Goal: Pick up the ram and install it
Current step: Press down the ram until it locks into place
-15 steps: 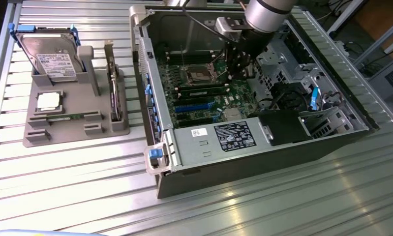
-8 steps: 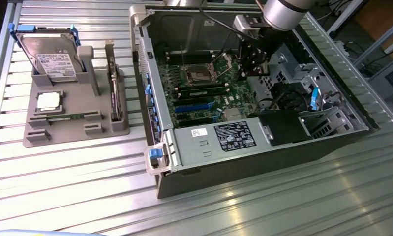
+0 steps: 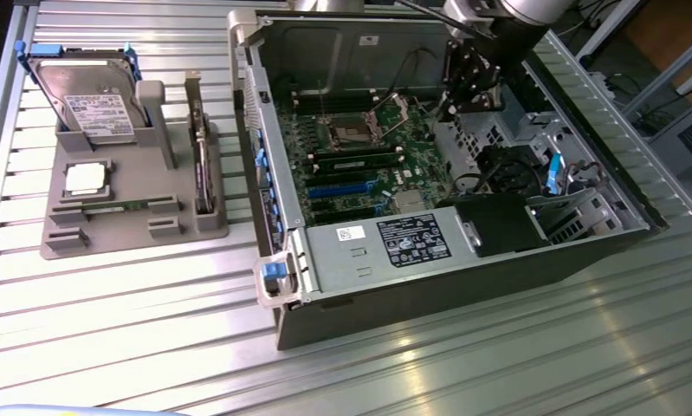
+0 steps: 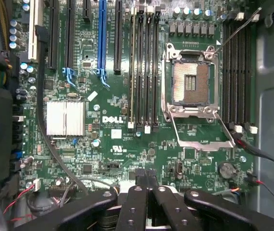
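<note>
**A:** Start at the exterior view's left. What's on the surface (image 3: 114,329)?

**B:** A grey holder (image 3: 132,236). A hard drive (image 3: 92,100) stands propped at its far end, and a square silver processor chip (image 3: 86,178) lies flat below that. The ram (image 3: 117,208) is just nearer the camera than the chip. It's a thin green stick standing on its long edge in the holder's slots, well apart from the arm.

**A:** And on the holder's other side?

**B:** A dark expansion card (image 3: 203,165) stands on edge along it, beside the computer case (image 3: 438,286).

**A:** What about the case?

**B:** It lies on its side with the panel off, so the green motherboard (image 3: 369,173) faces up. The processor socket (image 3: 355,132) sits toward the far end. A labelled metal box (image 3: 413,240) fills the near end.

**A:** Where's the tool (image 3: 462,100)?

**B:** Toward the exterior view's right, down inside the case's far corner and above the board. It's closed. In the wrist view its black fingers (image 4: 136,192) are pressed together side by side with no gap.

**A:** What lies under it there?

**B:** A finned silver heatsink (image 4: 66,118), a bank of long memory slots (image 4: 144,67), and the socket with its metal frame swung open.
</note>
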